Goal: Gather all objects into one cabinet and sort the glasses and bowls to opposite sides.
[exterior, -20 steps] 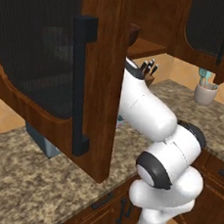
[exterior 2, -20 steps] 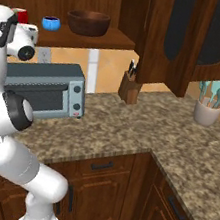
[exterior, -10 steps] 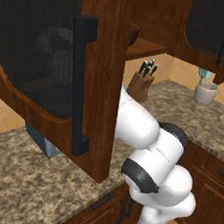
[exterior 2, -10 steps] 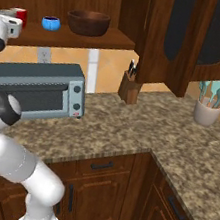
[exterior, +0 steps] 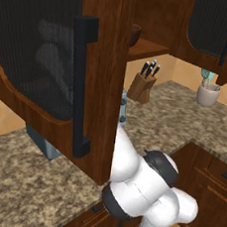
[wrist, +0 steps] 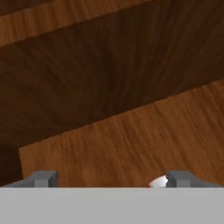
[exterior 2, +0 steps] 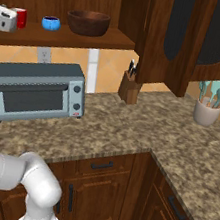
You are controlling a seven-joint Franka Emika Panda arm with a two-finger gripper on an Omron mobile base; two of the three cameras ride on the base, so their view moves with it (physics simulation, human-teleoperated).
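The cabinet stands open, and its shelf [exterior 2: 93, 39] carries a glossy red mug [exterior 2: 20, 17], a small blue bowl [exterior 2: 51, 22] and a wide brown bowl [exterior 2: 87, 22] in a row. A pale boxy shape [exterior 2: 4, 18] touches the red mug's left side at the frame edge; I cannot tell whether it is the pale mug or my hand. In the hand view my gripper [wrist: 111, 178] is open, fingertips [wrist: 42, 178] wide apart over bare shelf wood, with a white sliver [wrist: 158, 181] beside the right tip. The arm reaches up behind the open mesh door [exterior: 45, 73].
A grey toaster oven [exterior 2: 36, 91] sits on the granite counter [exterior 2: 129, 130] under the shelf. A knife block [exterior 2: 130, 87] and a white utensil pot [exterior 2: 206, 110] stand further right. The door's black bar handle [exterior: 82, 84] hangs close to the arm. Closed wall cabinets [exterior 2: 196, 30] lie to the right.
The jaws have gone from shut to wide open. The arm has swung left and further behind the door, and the hand has slid to the left edge of the right base view.
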